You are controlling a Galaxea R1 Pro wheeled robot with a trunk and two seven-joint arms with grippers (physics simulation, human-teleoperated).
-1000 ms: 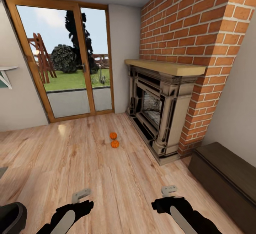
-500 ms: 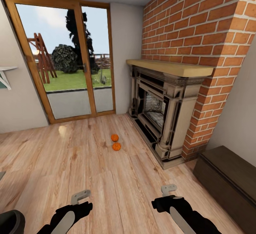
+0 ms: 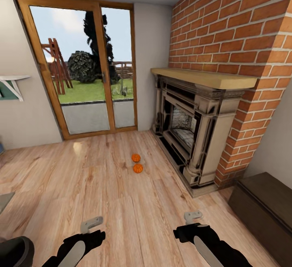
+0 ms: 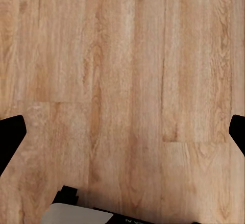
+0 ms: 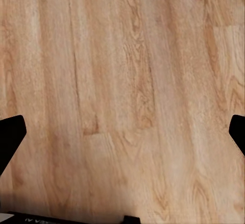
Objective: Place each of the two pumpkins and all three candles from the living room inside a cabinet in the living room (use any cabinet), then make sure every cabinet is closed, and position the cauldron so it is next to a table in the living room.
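Pumpkins [image 3: 137, 163] sit close together on the wood floor [image 3: 101, 186] at twelve o'clock, near the fireplace [image 3: 190, 137]. Dark cabinet [image 3: 263, 210] stands at four o'clock. Left gripper [image 4: 122, 132] and right gripper [image 5: 122, 137] hang above bare planks, fingers spread wide, holding nothing.

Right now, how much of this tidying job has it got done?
Nothing looks done yet. Both pumpkins sit on the wood floor beside the fireplace, outside the dark cabinet. Left gripper and right gripper hold nothing, jaws open. Candles and cauldron remain too.
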